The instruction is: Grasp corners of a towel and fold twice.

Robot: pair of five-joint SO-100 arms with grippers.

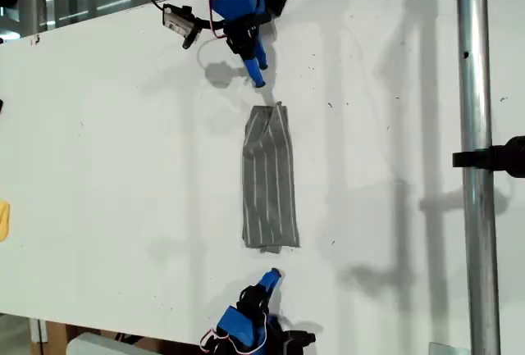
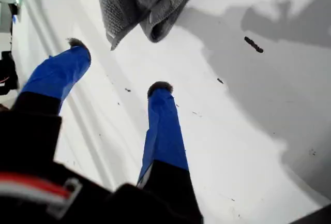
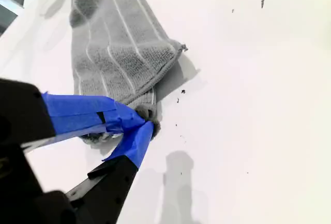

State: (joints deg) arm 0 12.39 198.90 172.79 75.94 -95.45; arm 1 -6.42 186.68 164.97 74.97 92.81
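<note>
The grey towel [image 1: 269,179] with thin white stripes lies folded into a narrow strip on the white table [image 1: 115,175]. My first gripper [image 1: 257,78] is at the top of the exterior view, a short gap from the strip's bunched end. It stands open [image 2: 119,64] with nothing between its fingers, and the towel [image 2: 139,1] with a corner tip [image 2: 111,45] lies just ahead. My second gripper [image 1: 273,275], at the bottom of the exterior view, is shut [image 3: 149,121] on nothing. It hovers near the towel's [image 3: 114,43] flat layered end and its corner [image 3: 176,46].
A metal pole [image 1: 476,109] with a black clamp [image 1: 502,157] runs down the exterior view's right. A yellow object [image 1: 3,220] sits at that view's left edge. Small dark specks [image 2: 253,44] dot the table. The table's front edge runs along the exterior view's bottom left.
</note>
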